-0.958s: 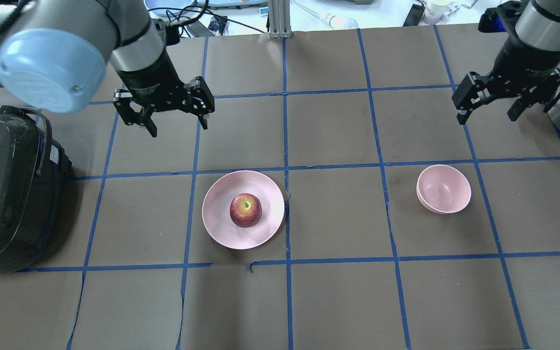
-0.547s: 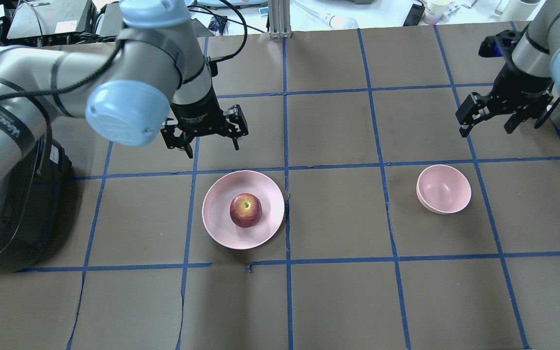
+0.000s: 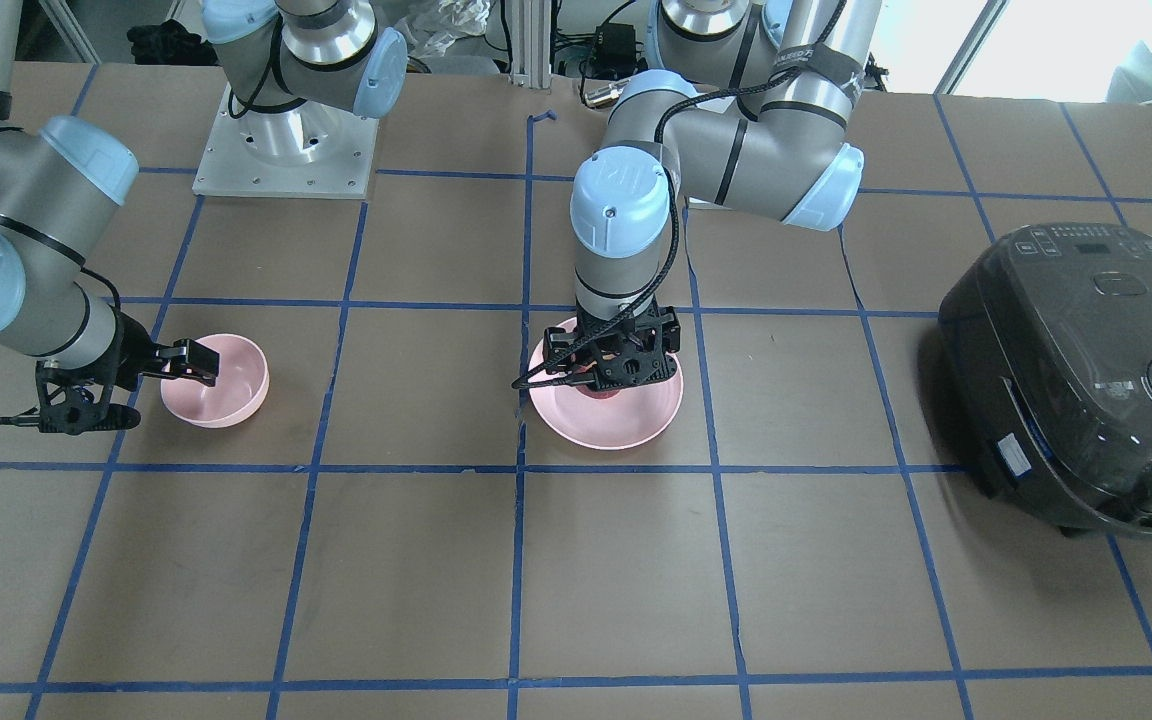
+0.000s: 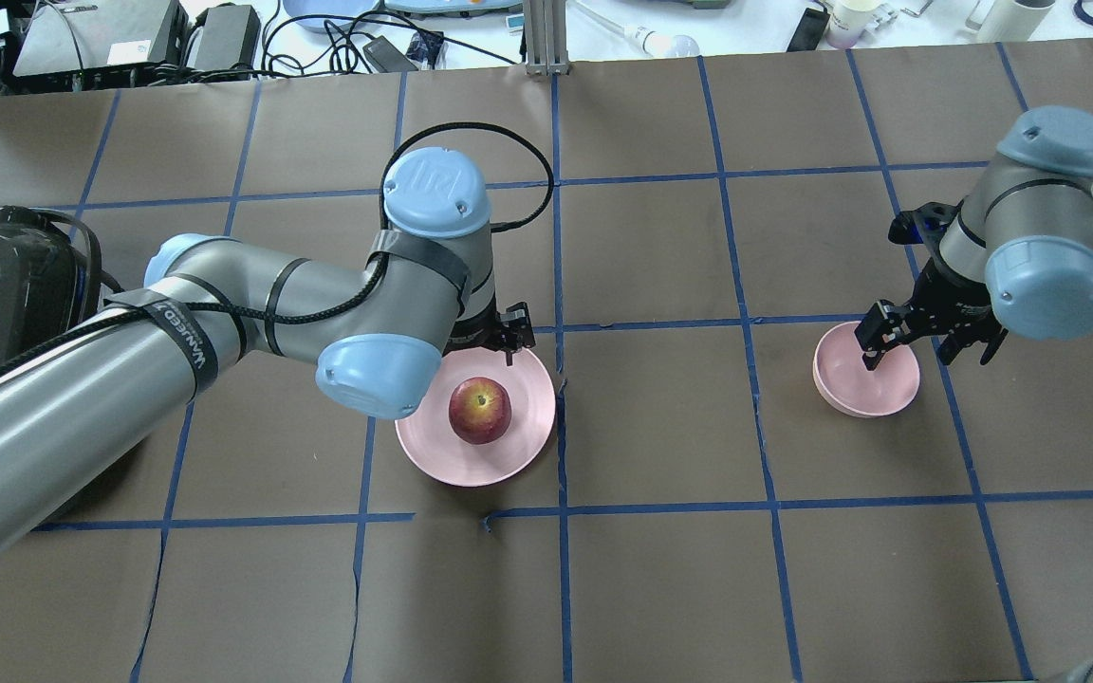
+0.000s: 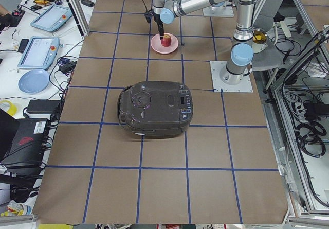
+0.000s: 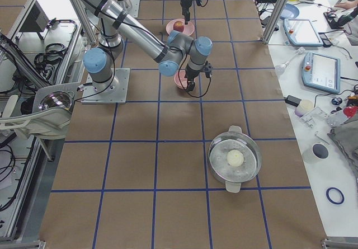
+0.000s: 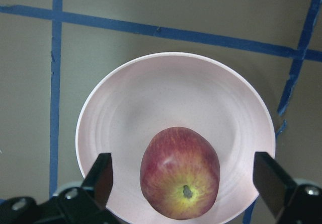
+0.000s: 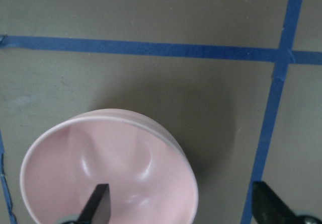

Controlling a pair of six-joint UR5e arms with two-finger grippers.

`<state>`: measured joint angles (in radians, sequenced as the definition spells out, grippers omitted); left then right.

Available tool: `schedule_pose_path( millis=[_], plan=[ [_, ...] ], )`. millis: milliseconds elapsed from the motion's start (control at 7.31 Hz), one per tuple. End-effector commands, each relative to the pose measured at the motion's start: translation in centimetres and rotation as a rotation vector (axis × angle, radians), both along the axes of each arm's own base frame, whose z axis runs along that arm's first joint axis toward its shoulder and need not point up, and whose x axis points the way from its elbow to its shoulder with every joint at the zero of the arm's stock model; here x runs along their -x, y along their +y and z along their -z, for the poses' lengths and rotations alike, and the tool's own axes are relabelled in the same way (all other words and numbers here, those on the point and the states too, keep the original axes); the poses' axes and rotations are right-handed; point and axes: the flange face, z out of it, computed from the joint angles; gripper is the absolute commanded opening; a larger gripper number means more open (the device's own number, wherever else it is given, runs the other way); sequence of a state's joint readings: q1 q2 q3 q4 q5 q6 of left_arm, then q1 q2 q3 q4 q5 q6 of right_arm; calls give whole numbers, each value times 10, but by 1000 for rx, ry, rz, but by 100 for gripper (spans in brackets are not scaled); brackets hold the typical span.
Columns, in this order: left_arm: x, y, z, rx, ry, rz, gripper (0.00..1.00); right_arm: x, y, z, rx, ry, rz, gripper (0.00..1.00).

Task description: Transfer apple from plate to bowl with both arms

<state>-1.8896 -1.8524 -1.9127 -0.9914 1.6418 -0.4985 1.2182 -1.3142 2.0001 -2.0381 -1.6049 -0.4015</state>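
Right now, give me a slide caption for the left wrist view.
Open left pincer flanks the apple on the plate, not touching it.

From the front, the left gripper (image 3: 616, 368) hides most of the apple (image 4: 480, 410); overhead, the left arm (image 4: 433, 256) covers nearly all of that gripper. The right wrist view's bottom edge cuts off the bowl (image 8: 110, 168)

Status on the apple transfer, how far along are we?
Done: positioning only. The apple is still on the plate and the bowl is empty.
In hand: the left gripper is open over the apple, a finger on each side of it in the wrist view, not closed. The right gripper is open, one finger over the bowl's inside, the other outside its rim.
Left: grasp, lift, carry across, release into the bowl.
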Motion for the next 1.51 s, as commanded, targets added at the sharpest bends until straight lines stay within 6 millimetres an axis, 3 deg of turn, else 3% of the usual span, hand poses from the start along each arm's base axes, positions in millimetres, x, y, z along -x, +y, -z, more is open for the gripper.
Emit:
schedule_pose_path(
  millis=[0,137,274,411,684,821,958,1095,1232,1368],
  plan=[
    [-1,24,34,37,8,-3,100,3,2,15,-12,-6,9,88],
    [3,26,40,26,15,-15,100,5,1,17,-13,-4,9,42],
    [5,29,45,21,13,-3,100,5,1,16,-11,-3,7,10],
    [6,30,49,14,9,6,100,5,0,15,-9,-1,8,0],
    [8,31,56,3,5,8,95,6,-5,4,12,1,24,0],
    [8,31,57,-3,6,33,72,7,-9,-3,12,-2,24,0],
    [6,33,60,-11,4,43,55,1,-11,-20,3,-9,35,0],
    [7,31,58,-6,4,47,37,-20,-12,-27,-1,-78,102,0],
    [6,21,46,26,15,49,30,-52,-13,-27,-3,-127,124,0],
    [10,6,21,70,23,75,26,-83,-8,-23,-36,-121,159,0]
  ],
)
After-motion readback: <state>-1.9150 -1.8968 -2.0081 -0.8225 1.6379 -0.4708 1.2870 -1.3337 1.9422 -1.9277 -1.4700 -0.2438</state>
